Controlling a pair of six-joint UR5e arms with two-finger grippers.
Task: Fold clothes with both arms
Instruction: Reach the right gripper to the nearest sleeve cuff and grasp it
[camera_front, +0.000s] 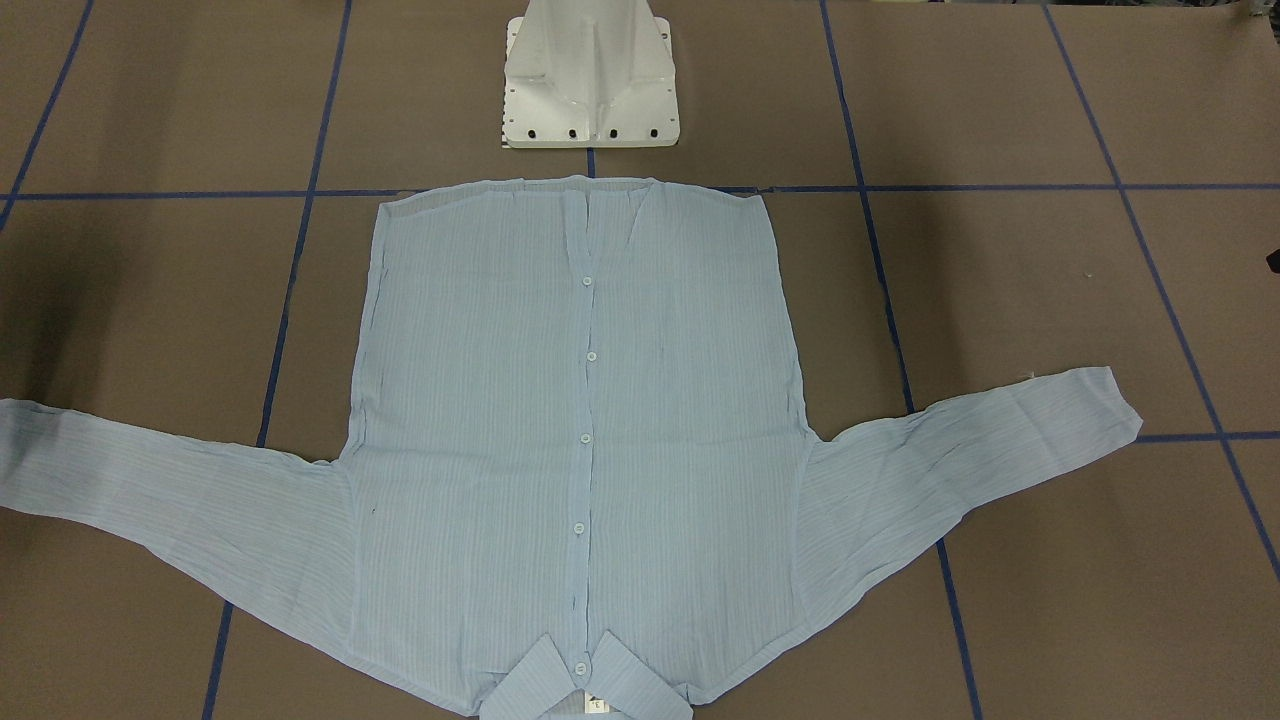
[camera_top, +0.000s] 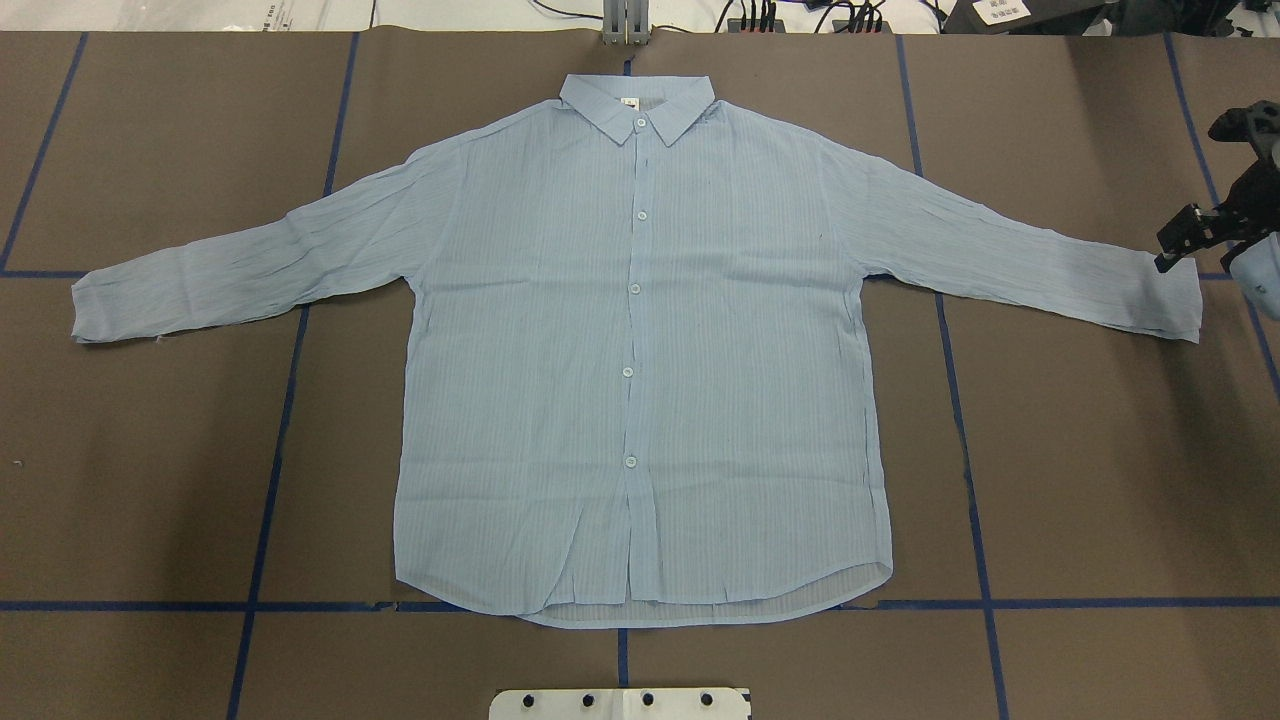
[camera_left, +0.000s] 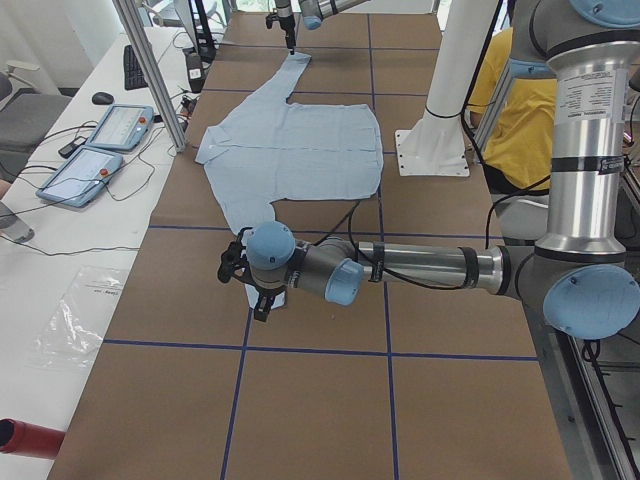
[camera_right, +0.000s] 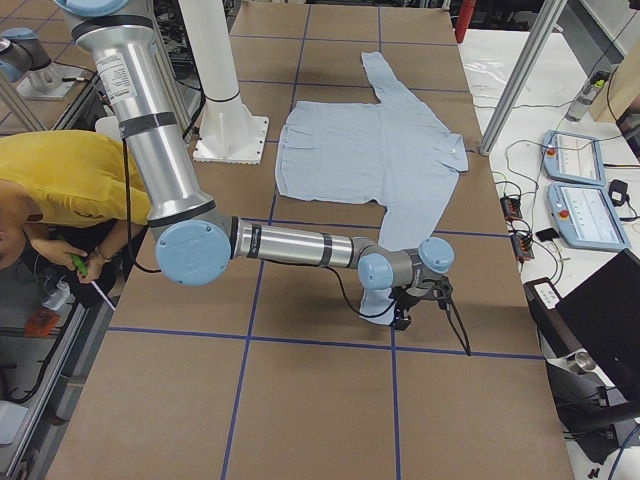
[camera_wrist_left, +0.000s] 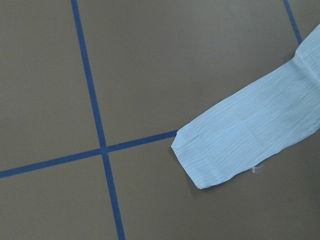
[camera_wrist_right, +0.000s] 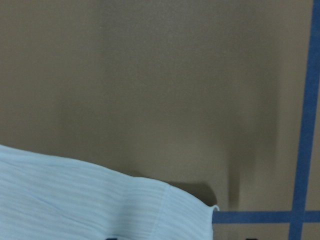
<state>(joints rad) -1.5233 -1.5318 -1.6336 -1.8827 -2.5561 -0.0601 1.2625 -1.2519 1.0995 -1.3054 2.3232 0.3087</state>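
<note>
The clothes are one light blue shirt (camera_top: 640, 340), spread flat and face up on the brown table, buttoned, collar (camera_top: 637, 105) at the far side and both sleeves out. My right gripper (camera_top: 1175, 250) hovers at the right cuff (camera_top: 1170, 300); in the right wrist view the cuff (camera_wrist_right: 100, 200) lies just below, and two dark fingertips sit far apart at the bottom edge, so it is open. My left gripper (camera_left: 245, 290) hangs high by the left cuff (camera_wrist_left: 225, 155). It shows only from the side, but it is open.
The white pedestal base (camera_front: 590, 90) stands just behind the shirt's hem. Blue tape lines (camera_top: 290, 400) grid the table. A person in a yellow top (camera_right: 60, 190) bends beside the robot. Control tablets (camera_left: 100, 150) and cables lie on the side bench.
</note>
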